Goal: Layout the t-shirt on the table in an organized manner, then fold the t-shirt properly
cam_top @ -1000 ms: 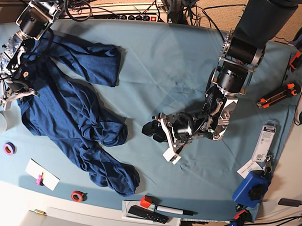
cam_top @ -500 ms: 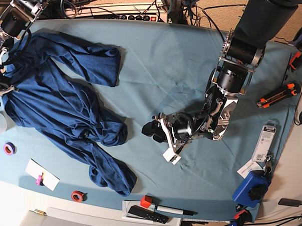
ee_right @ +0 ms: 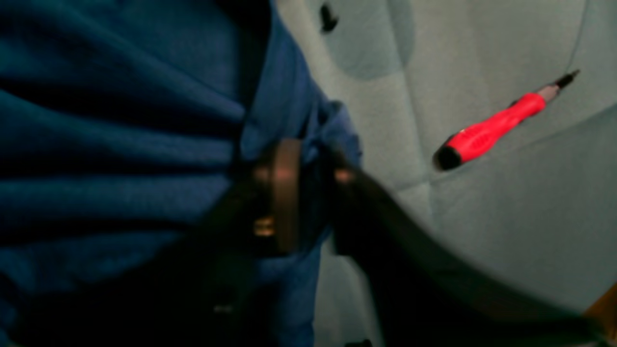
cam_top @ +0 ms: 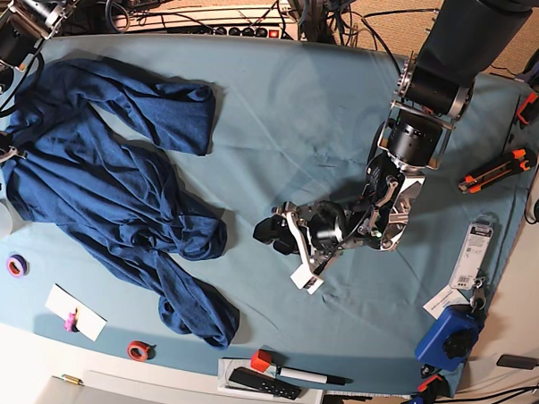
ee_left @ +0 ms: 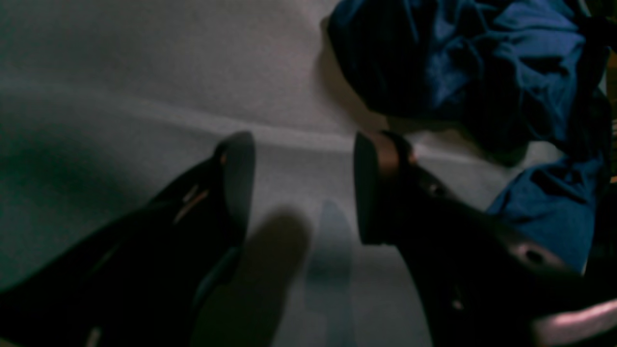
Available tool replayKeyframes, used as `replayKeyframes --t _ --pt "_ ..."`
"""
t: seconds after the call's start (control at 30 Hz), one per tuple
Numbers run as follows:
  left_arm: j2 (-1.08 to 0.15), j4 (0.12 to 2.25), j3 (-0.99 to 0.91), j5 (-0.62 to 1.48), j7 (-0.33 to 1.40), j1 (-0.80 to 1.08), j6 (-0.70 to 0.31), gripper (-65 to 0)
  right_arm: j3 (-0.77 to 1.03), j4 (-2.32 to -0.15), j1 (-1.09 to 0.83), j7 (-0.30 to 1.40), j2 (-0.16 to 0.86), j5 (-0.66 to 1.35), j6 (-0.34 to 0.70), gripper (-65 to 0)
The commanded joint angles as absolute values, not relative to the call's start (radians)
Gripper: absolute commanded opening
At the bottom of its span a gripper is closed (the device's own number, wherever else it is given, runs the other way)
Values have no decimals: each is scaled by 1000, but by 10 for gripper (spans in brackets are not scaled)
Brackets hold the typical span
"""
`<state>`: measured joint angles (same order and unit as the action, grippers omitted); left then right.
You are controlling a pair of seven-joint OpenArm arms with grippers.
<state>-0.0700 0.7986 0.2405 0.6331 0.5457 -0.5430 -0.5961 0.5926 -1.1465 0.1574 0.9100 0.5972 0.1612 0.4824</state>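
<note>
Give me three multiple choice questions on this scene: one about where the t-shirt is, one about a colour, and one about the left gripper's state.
1. In the base view, which part of the table does the t-shirt lie on?
A. the left part
B. the right part
C. hanging off the front edge

2. What colour is the screwdriver handle in the right wrist view?
A. yellow
B. red
C. green

3. What state is the left gripper in?
A. shut on the t-shirt
B. shut on nothing
C. open and empty

Answers:
1 A, the fabric spreads along that view's left side.
2 B, the handle is bright red.
3 C, bare table shows between its parted jaws.
</note>
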Motion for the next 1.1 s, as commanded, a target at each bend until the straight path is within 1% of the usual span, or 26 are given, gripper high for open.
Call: replayKeyframes --t 0.0,0.13,0.2,0.23,0.33,0.4,0.43,0.5,0.63,0.7,0.77,0.87,0.9,0.97,1.07 --pt "-67 814 236 652 523 -576 -604 -326 597 -1165 174 894 630 168 479 -439" --pt "-67 814 236 652 523 -576 -604 -326 597 -1165 174 879 630 162 450 -439" --pt "-67 814 236 652 523 -576 -604 -326 597 -1165 174 863 630 137 414 -440" --pt "-67 814 236 651 523 -576 -604 -326 597 -1165 174 854 630 112 398 -454" --pt "-67 814 236 652 523 -576 -604 -326 597 -1165 174 828 630 23 352 -566" --pt "-67 814 236 652 523 -576 -604 -326 597 -1165 174 809 630 -28 314 -613" --pt "-67 814 236 652 523 -576 -604 -326 597 -1165 174 799 630 -52 294 -623" --pt "-67 814 236 652 523 -576 -604 -326 597 -1165 174 780 630 -101 244 -626" --pt "-67 814 236 651 523 -576 -604 -326 597 -1165 174 756 630 -242 90 -626" --pt "-67 814 236 651 524 -576 -604 -326 597 -1165 174 759 633 -291 49 -626" --pt "-67 814 236 651 523 -576 -604 -326 597 -1165 174 763 638 -294 33 -626" --pt "-67 814 236 651 523 -576 -604 -326 597 -1165 174 756 643 -182 34 -626" --pt "-67 814 236 651 524 -576 -604 -326 597 -1165 175 752 643 -119 56 -626" --pt "-67 814 236 651 524 -576 -606 -326 597 -1165 174 747 641 18 160 -626" --pt "-66 814 236 652 554 -576 -698 -326 597 -1165 175 751 626 256 402 -626"
